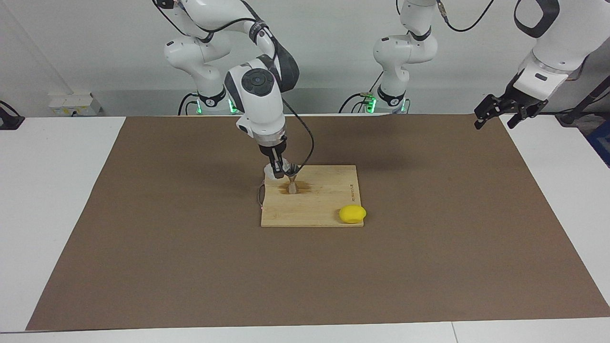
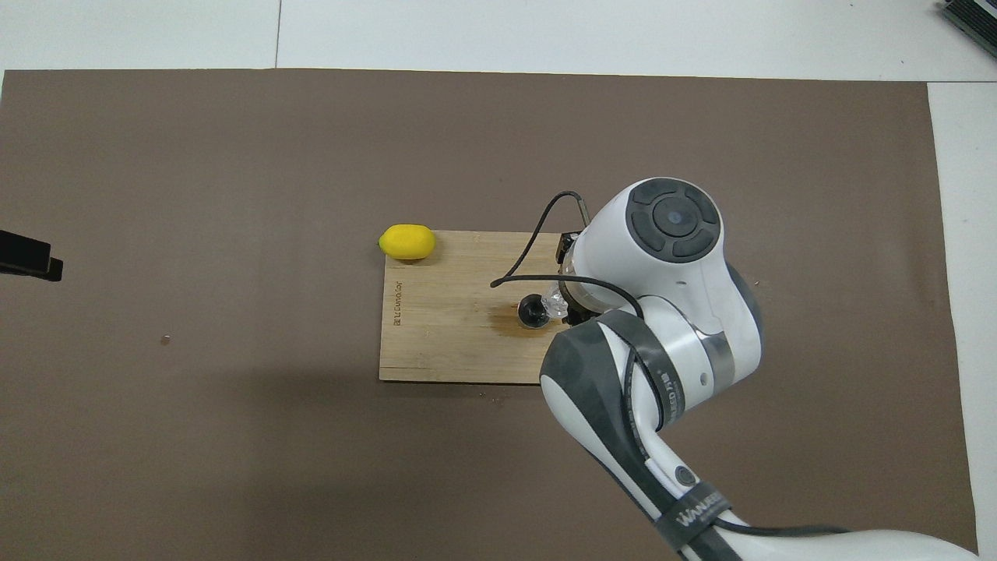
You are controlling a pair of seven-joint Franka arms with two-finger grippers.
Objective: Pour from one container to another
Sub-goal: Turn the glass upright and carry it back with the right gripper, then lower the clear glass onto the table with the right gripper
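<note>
My right gripper (image 1: 280,169) is down over the wooden cutting board (image 1: 329,200), shut on the small clear cup (image 1: 271,173). It holds the cup tipped toward the metal jigger (image 1: 292,186), which stands upright on the board right beside it. A dark wet stain surrounds the jigger's foot. In the overhead view the cup (image 2: 555,301) shows against the jigger's open mouth (image 2: 533,312), and the right wrist hides the fingers. My left gripper (image 1: 495,119) waits open and empty, raised over the mat's edge at the left arm's end.
A yellow lemon (image 1: 352,213) lies at the board's corner, farther from the robots than the jigger and toward the left arm's end. It also shows in the overhead view (image 2: 406,241). A brown mat (image 1: 143,238) covers the table. A black cable hangs from the right wrist.
</note>
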